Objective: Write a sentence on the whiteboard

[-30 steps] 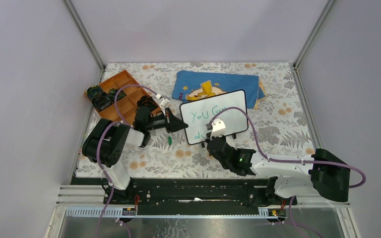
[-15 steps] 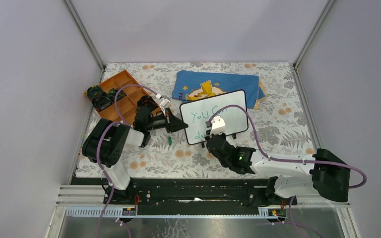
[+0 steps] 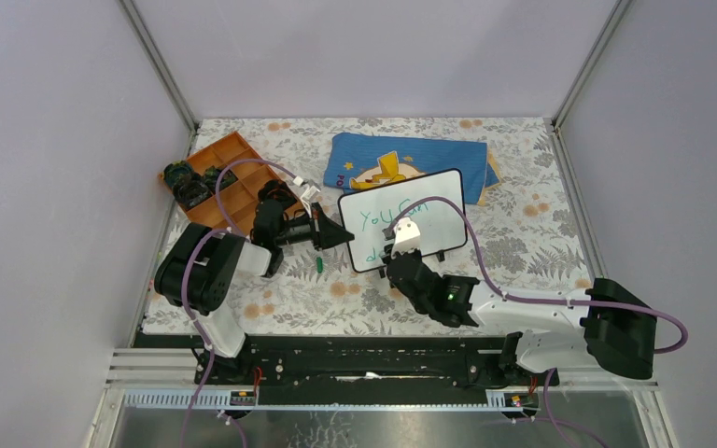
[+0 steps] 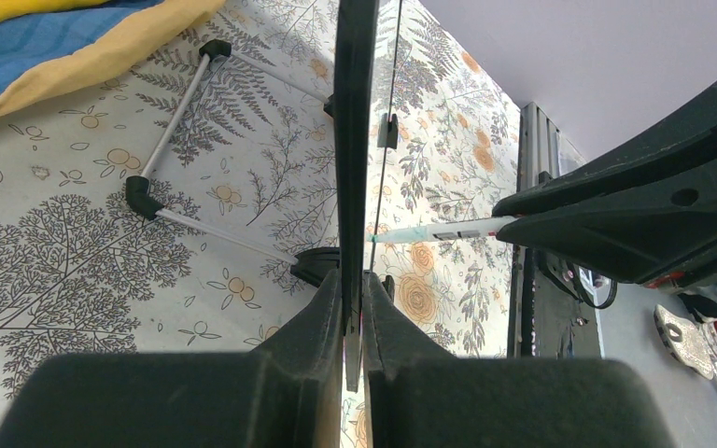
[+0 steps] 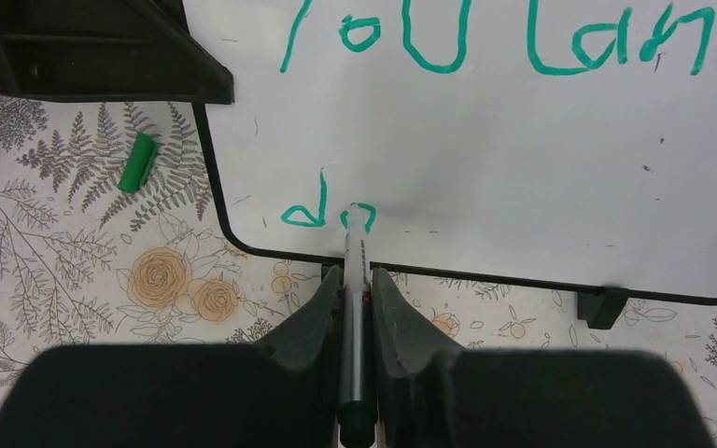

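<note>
Orange tray held dark bits in its left pockets. Green words on the board read "You Can", then "do". Left claw pinched its edge, right claw clamped the marker.

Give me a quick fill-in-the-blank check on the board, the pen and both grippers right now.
1. The right gripper is shut on the ____.
2. The left gripper clamps the edge of the ____.
3. The sentence is written in ____ ink.
4. The loose cap lies on the ____.
Missing words: marker; whiteboard; green; table.
</note>
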Available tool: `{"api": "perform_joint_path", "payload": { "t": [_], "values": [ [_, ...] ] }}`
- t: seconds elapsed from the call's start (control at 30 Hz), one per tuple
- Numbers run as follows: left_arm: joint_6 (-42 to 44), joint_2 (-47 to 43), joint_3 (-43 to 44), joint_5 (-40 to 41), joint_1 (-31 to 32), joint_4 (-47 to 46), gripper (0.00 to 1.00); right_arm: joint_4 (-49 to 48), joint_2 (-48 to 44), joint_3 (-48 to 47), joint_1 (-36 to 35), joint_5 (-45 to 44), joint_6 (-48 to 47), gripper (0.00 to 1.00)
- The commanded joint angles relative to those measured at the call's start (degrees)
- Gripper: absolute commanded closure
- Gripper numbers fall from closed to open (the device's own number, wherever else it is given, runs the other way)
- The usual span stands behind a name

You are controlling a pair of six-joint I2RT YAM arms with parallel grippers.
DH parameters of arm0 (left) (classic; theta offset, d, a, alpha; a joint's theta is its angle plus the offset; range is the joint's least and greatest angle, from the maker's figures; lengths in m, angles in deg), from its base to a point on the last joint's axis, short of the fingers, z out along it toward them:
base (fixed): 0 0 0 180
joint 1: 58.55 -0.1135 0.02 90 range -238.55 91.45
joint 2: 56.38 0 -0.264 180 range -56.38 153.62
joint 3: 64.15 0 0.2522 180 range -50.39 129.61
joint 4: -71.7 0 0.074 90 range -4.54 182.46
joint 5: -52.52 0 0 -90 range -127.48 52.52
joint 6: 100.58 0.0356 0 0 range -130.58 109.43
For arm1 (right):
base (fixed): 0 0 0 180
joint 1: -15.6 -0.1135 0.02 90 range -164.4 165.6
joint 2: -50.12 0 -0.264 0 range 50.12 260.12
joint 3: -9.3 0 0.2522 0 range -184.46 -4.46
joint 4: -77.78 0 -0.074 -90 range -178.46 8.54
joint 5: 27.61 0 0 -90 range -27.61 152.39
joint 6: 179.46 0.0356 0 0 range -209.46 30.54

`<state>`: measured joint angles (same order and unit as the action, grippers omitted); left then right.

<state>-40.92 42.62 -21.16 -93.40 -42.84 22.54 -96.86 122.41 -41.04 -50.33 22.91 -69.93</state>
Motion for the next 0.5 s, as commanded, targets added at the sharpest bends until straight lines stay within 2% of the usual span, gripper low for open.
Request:
{"api": "perform_joint_path", "payload": {
  "t": [0.0, 0.3, 0.47],
  "values": [
    [2.5, 0.7, -0.3, 0.0, 2.0, 5.9, 1.00, -2.7, 0.7, -2.1, 0.3, 1.5, -0.3, 1.00],
    [2.6, 0.8, -0.2, 0.1, 2.0, 6.0, 1.00, -1.0, 1.5, -2.2, 0.1, 1.8, 1.0, 1.00],
    [2.6, 0.6, -0.2, 0.2, 2.0, 6.0, 1.00, 0.2, -2.9, -1.5, 0.1, 0.2, 1.8, 1.00]
  ]
}}
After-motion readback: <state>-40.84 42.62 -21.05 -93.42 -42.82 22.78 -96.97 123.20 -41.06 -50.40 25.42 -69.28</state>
